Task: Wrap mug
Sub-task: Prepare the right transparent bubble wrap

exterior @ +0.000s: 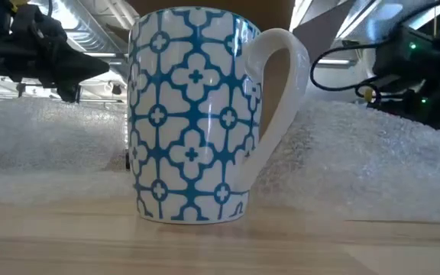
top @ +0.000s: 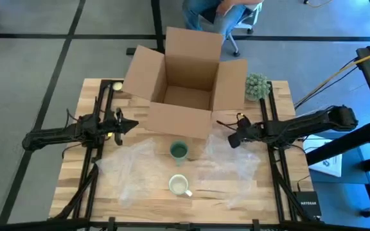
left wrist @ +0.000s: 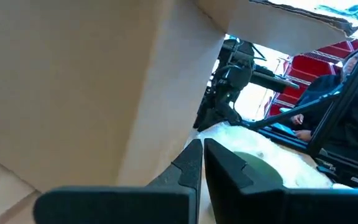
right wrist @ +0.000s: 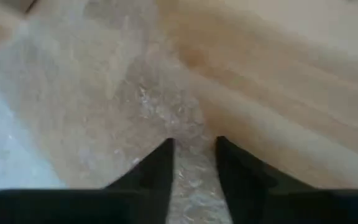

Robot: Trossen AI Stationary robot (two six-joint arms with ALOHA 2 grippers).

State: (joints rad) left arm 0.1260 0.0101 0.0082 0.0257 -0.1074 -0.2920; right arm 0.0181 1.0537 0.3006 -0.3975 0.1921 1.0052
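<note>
A white mug with a blue flower pattern (top: 180,185) (exterior: 193,114) stands upright on the wooden table near its front edge, handle toward the right. A green mug (top: 179,151) (left wrist: 257,167) stands upright behind it, on clear bubble wrap (top: 133,163) (right wrist: 104,93) spread flat across the table's middle. My left gripper (top: 132,124) (left wrist: 202,152) is shut, held level left of the green mug, beside the box's front wall. My right gripper (top: 230,136) (right wrist: 194,146) is open and points down over the wrap's far right part; whether it touches the wrap I cannot tell.
An open cardboard box (top: 185,83) stands behind the mugs with its flaps spread. A green spiky ball (top: 257,85) lies at the far right and a pale ball (top: 116,85) at the far left. A person (top: 220,13) sits beyond the table's far edge.
</note>
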